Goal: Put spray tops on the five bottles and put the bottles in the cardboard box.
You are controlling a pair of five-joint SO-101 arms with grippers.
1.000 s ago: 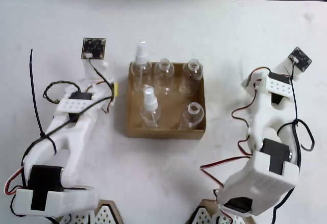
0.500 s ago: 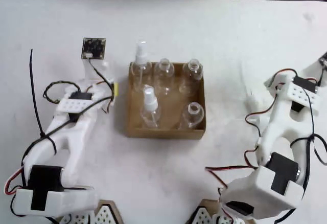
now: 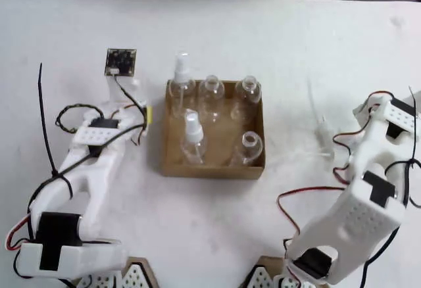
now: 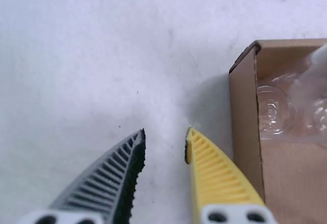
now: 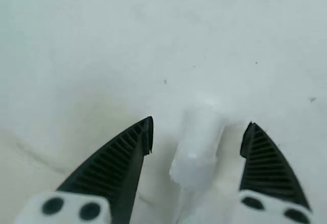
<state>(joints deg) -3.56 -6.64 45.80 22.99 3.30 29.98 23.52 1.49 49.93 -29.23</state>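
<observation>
There were five bottles (image 3: 211, 97) in one box (image 3: 214, 169): two wore tops (image 3: 192, 122), three were bare; three loose tops (image 3: 323, 133).

No readable text, label, number or sign appears on the cardboard box (image 3: 214, 163), the bottles (image 3: 247, 100) or the bench (image 3: 263, 31).

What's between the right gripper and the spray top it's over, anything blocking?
Nothing visible. In the right wrist view the spray top lies on the white table between the open fingers of the right gripper. It is clear of both fingers, and nothing else is in the gap.
</observation>
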